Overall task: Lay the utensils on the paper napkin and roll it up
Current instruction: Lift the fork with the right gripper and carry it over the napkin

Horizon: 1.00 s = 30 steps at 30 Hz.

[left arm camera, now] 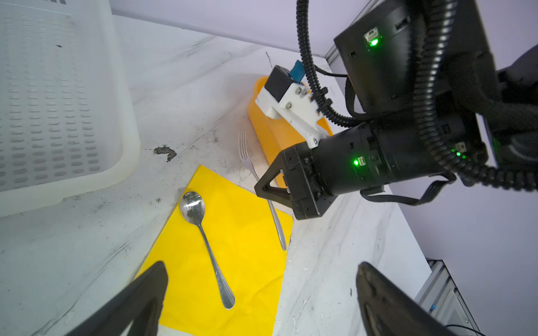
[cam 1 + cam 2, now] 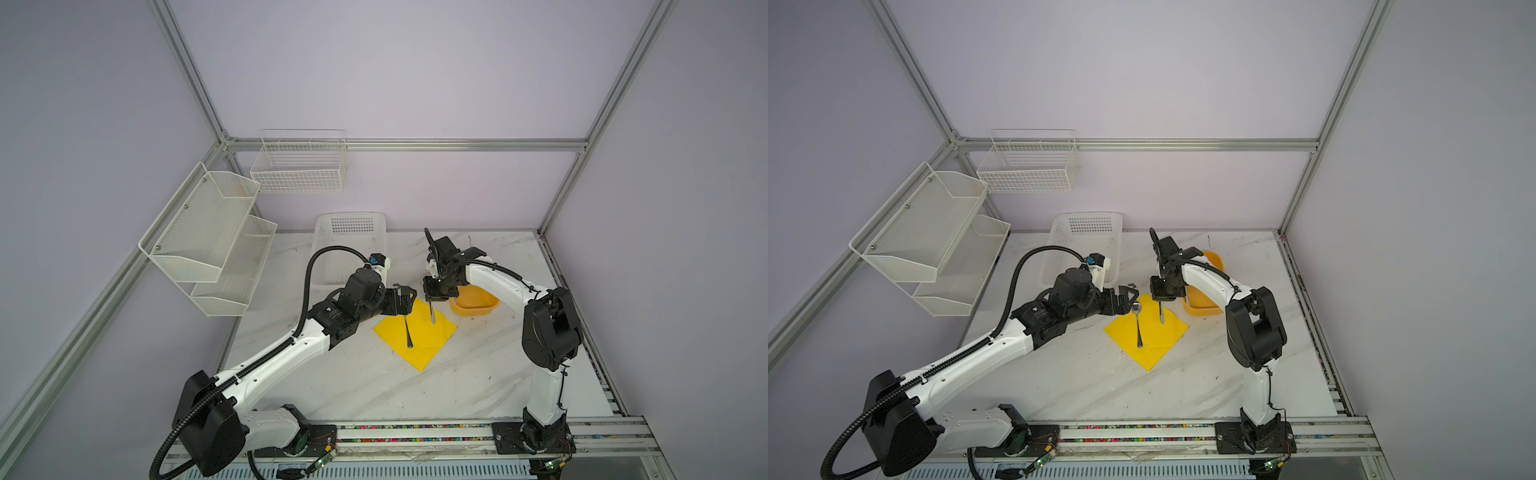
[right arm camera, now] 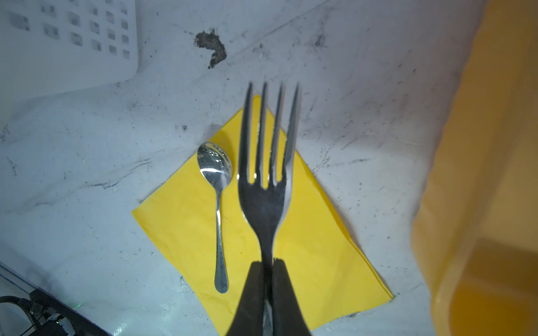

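Paper napkin (image 2: 430,347) lies flat on the marble surface (image 2: 374,395), turned corner-on to the arms like a diamond. I judge that this gives the cutlery a long diagonal to lie along. At far left a white basket (image 2: 349,241) sits clear of the napkin. Next comes the left hand (image 1: 262,266), spread wide and empty, hovering over the napkin's left side, probably kept near to steady the paper. Beneath it the spoon (image 1: 210,252) rests on the napkin left of the middle, bowl toward the far corner, which leaves room beside it. To its right the fork (image 3: 265,203) hangs above the napkin, tines pointing the same way as the spoon's bowl and roughly parallel to it, an alignment that should roll into a tight bundle. The right hand (image 3: 267,261) is closed narrow on the fork's handle, leaving the tines clear. Whether the handle's end touches the paper I cannot tell. Rightmost, an orange tub (image 2: 473,309) stands just beside the napkin. No knife shows.
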### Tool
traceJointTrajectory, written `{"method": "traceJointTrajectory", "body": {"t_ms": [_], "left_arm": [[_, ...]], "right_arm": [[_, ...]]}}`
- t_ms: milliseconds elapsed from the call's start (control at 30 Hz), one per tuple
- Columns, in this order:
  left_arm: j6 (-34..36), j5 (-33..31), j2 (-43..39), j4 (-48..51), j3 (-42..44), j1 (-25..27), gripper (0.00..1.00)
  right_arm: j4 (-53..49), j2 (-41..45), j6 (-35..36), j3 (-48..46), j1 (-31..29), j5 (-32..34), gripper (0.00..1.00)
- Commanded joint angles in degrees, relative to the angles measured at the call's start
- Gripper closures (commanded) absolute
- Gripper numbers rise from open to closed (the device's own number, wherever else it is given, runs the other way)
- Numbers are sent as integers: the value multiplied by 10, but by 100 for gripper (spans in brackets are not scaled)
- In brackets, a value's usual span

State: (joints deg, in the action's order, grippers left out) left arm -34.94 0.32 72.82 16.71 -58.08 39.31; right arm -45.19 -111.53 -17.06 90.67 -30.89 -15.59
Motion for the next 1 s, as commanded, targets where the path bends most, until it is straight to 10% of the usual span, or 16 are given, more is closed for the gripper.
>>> {"method": "traceJointTrajectory", "body": {"t_ms": [0, 967], "left_arm": [[-18, -23, -30, -22, 36, -5, 0], [-62, -116, -143, -30, 137, -12, 0]], "right_arm": [[42, 15, -38, -28, -17, -15, 95], [115, -56, -95, -72, -68, -8, 94]]}}
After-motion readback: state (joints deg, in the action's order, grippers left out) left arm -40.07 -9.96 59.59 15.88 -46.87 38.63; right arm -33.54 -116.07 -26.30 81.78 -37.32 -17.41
